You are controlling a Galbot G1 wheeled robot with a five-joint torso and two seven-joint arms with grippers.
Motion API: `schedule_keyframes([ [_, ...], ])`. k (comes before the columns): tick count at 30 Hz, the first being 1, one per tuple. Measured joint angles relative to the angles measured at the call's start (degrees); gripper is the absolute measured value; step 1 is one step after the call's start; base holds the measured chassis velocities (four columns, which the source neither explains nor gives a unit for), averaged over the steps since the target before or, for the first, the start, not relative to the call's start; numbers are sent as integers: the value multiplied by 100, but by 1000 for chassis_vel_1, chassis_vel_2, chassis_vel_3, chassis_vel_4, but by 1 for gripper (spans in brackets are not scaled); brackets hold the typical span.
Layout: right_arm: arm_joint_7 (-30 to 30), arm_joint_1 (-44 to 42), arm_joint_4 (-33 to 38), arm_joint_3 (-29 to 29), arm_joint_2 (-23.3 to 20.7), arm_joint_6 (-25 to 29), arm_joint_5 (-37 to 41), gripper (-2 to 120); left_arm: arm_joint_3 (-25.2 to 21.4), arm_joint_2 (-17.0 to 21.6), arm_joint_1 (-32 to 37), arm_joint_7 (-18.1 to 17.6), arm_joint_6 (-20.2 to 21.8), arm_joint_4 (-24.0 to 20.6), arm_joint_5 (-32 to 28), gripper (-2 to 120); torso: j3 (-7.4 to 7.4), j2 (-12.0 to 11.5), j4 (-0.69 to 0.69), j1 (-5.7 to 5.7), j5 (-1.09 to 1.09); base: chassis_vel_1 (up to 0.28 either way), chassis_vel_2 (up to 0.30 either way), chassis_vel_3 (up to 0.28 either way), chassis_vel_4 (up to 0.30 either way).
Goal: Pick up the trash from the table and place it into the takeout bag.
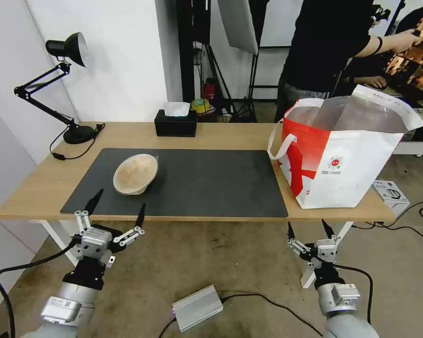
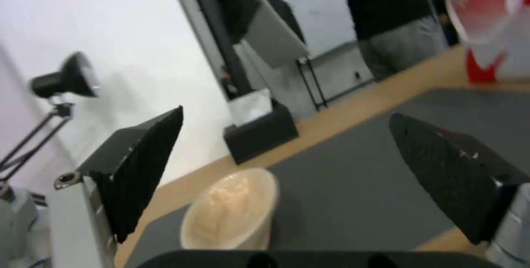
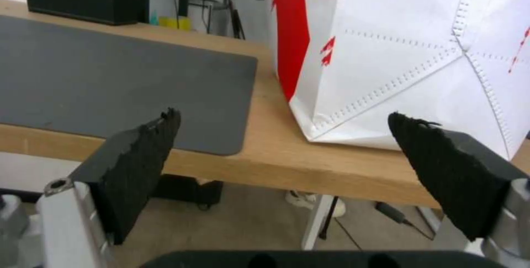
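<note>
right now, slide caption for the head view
Both open grippers, left gripper and right gripper, are at the table's near edge; tan bowl left, takeout bag right.

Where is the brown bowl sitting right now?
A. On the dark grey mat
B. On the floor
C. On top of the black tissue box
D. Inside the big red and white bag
A: the tan pulp bowl rests tilted on the left part of the dark grey mat, just beyond the open left gripper, far from the takeout bag.

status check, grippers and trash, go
Left gripper open, short of tan pulp bowl on mat. Right gripper open, empty, at table edge near takeout bag. Path clear.
</note>
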Motion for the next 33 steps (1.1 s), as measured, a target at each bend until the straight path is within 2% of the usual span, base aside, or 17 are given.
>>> schedule_keyframes([
  [12, -9, 7, 34, -11, 70, -34, -51, 97, -72, 725, -280, 260, -145, 598, 27, 100, 0, 0, 1, 0, 0, 0, 0, 0, 0],
  [33, -15, -4, 31, -39, 102, -53, -110, 97, -42, 1305, -931, 235, -111, 1155, -162, 100, 0, 0, 1, 0, 0, 0, 0, 0, 0],
])
